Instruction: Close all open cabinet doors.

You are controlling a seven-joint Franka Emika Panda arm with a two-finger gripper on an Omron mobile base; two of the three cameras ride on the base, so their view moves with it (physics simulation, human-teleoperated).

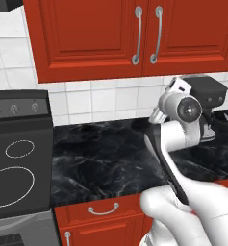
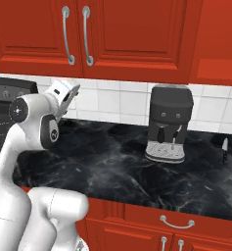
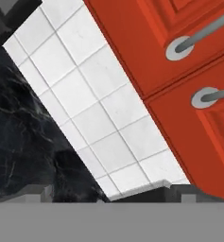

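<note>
Two tall red cabinet doors hang over the counter, a left door [image 1: 86, 33] and a right door [image 1: 192, 29]. Their silver bar handles [image 1: 137, 36] sit side by side at the seam, and both doors lie flush. The same pair appears as the left door [image 2: 29, 29] and right door [image 2: 137, 29], and the hand view shows their lower corners with a handle end [image 3: 179, 47]. A further red panel [image 2: 218, 39] stands at the right edge; I cannot tell whether it is ajar. My gripper [image 2: 71, 90] [image 1: 175, 86] hovers above the counter below the doors, tilted up toward them, fingers hidden.
A dark grey coffee machine [image 2: 169, 122] stands on the black marble counter [image 2: 112, 162] to the right of the hand. A stove [image 1: 17, 163] lies to the left. White tiles [image 3: 85, 94] cover the wall. Red drawer fronts [image 1: 103, 211] run below the counter edge.
</note>
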